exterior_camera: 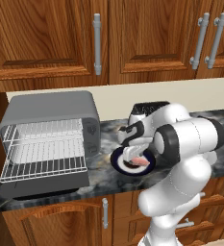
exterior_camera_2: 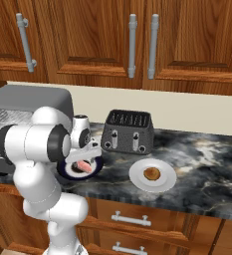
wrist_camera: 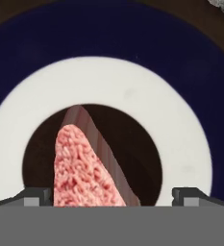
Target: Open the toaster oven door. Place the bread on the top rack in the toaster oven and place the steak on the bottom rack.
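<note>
The claw (wrist_camera: pixel 111 194), fingers spread wide, hangs directly over the steak (wrist_camera: pixel 87 168), which lies on a dark-rimmed plate (wrist_camera: pixel 132 33) below it. The slab sits off-centre between the fingers, nearer one tip; closing from here may clip its edge and tip or push it aside. The toaster oven (exterior_camera: pixel 48 139) stands open to one side, the bread (exterior_camera_2: pixel 152 174) to the other.
</note>
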